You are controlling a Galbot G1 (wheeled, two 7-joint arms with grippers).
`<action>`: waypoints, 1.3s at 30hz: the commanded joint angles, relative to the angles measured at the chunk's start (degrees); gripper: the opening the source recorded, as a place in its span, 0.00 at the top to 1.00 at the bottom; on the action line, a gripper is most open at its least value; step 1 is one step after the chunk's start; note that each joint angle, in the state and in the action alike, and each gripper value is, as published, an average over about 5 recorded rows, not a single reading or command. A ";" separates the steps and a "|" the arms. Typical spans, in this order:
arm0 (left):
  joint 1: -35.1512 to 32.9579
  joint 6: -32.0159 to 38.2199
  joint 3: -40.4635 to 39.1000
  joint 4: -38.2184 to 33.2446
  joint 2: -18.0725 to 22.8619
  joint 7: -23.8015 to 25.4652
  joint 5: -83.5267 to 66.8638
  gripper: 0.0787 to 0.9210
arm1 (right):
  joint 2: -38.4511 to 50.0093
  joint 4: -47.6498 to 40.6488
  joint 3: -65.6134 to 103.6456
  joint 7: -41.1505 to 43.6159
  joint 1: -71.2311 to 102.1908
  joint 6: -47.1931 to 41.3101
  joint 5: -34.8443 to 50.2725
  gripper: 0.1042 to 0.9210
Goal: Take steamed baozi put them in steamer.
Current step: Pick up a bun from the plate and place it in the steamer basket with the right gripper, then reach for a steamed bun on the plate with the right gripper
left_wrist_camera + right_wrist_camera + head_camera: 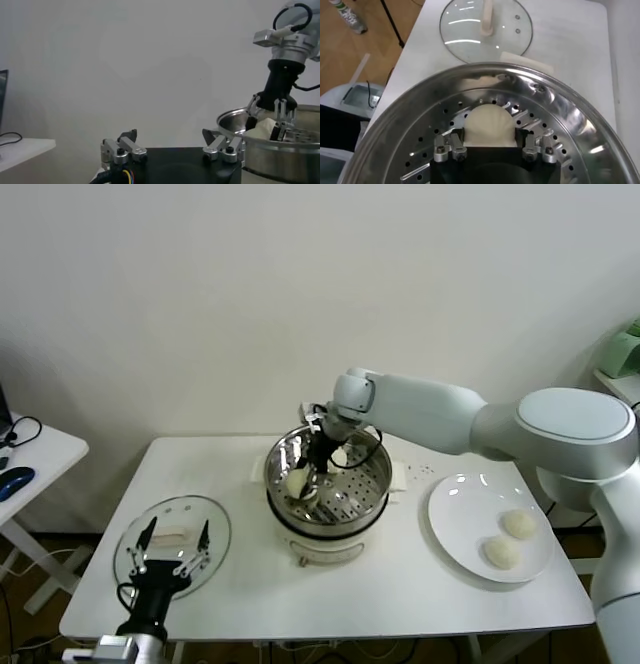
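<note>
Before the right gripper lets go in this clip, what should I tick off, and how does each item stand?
1. Right gripper is inside the steamer: ok.
2. Bun in the gripper sits between both fingers: ok.
3. That bun rests on the perforated floor rather than hanging above it: cannot tell.
4. A free spot remains beside the other bun in the basket: ok.
5. Two buns on the plate are left to fetch from the white plate: ok.
6. Left gripper is parked, fingers open, above the glass lid, away from the steamer: ok.
</note>
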State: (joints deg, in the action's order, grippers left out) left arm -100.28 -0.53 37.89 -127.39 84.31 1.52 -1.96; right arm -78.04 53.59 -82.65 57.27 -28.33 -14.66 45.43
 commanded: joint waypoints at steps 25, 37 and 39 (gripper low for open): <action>-0.57 -0.24 0.39 0.41 -0.45 -0.45 -0.71 0.12 | 8.43 7.08 1.28 4.81 -9.19 1.88 -2.83 0.12; 1.18 -2.15 0.80 0.45 -0.70 -1.12 -3.58 0.12 | 33.53 22.56 -3.45 12.72 -20.22 6.81 -12.86 0.12; 1.66 -2.37 1.18 0.62 -0.99 -1.27 -3.79 0.12 | 37.72 23.03 -2.54 13.36 -18.87 7.82 -17.13 0.12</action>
State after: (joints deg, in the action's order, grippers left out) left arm -99.73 -1.72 38.44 -126.77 83.68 0.64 -3.69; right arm -58.64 68.17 -84.07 65.82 -42.33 -10.01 38.82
